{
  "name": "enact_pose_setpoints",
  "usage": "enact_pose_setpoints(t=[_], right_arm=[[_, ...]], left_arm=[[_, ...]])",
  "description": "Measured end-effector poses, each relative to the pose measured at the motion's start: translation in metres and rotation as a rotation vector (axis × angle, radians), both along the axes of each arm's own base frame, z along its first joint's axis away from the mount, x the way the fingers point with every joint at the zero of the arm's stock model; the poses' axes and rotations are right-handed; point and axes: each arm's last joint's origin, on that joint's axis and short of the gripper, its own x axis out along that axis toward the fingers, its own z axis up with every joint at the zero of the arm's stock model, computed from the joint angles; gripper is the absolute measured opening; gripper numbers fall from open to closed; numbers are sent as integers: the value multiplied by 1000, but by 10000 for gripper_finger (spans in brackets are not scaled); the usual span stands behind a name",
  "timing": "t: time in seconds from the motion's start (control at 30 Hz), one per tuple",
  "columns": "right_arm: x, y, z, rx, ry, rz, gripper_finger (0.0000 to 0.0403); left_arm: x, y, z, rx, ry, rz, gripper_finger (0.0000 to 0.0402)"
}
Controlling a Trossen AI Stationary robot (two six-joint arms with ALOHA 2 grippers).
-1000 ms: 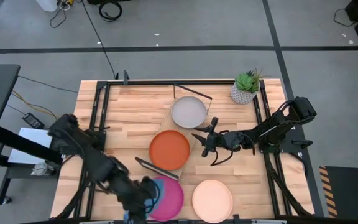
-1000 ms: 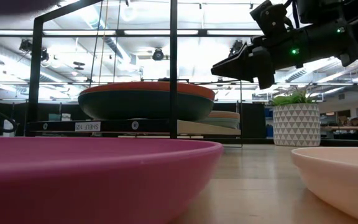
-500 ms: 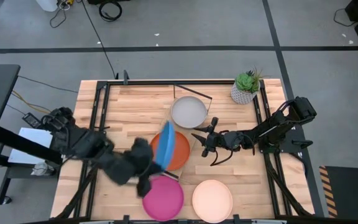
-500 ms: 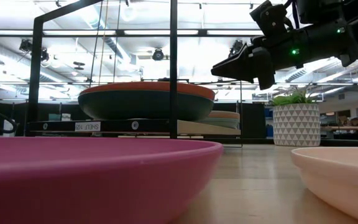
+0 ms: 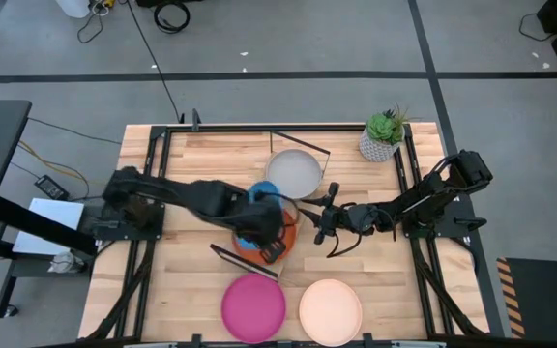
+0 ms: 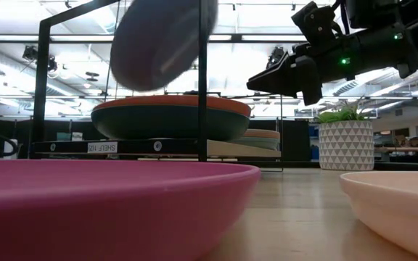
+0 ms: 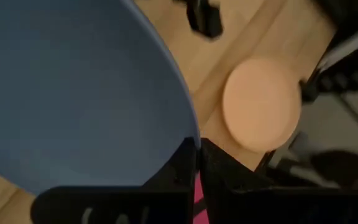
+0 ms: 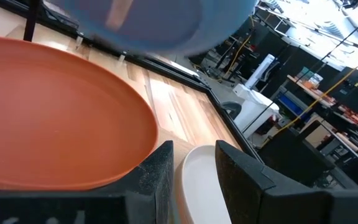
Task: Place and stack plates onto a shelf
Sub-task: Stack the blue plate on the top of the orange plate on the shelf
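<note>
My left gripper [image 5: 270, 247] is shut on the bright blue plate [image 5: 257, 203], carried in the air over the orange plate [image 5: 280, 235]. The orange plate tops a dark teal one [image 6: 169, 125] on the shelf [image 6: 122, 147]. In the low view the blue plate [image 6: 162, 40] hangs tilted above that stack. A grey plate [image 5: 293, 174] lies on the shelf's far half. The magenta plate [image 5: 253, 307] and the cream plate [image 5: 331, 311] rest flat on the table near its near edge. My right gripper [image 5: 319, 228] is open and hovers just right of the shelf. My left gripper pinches the blue plate's rim [image 7: 190, 134] between its two fingers [image 7: 219, 168]. The plate is lifted clear and touches nothing below. It sits tilted in the hold, and the rest of it spreads away from the fingers.
A small potted plant [image 5: 383, 135] stands at the table's far right corner. Black wire frames [image 5: 245, 261] close the shelf's ends, and one upright [image 6: 202, 80] stands beside the blue plate. Bare tabletop lies left of the shelf [image 5: 201, 159].
My left arm has swung from the table's near edge beside the magenta plate up and toward the shelf, carrying the blue plate. The plate stood nearly on edge half a second ago. It now hangs over the orange plate.
</note>
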Motion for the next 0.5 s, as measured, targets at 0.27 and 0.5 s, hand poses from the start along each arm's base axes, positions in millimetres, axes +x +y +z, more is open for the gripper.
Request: enact_pose_setpoints(t=[0.27, 0.5], right_arm=[[0, 0, -2, 14, 10, -2, 125], [-1, 4, -2, 20, 10, 12, 125]], left_arm=[[36, 3, -58, -49, 198, -196, 16], [45, 0, -77, -43, 250, -305, 16]])
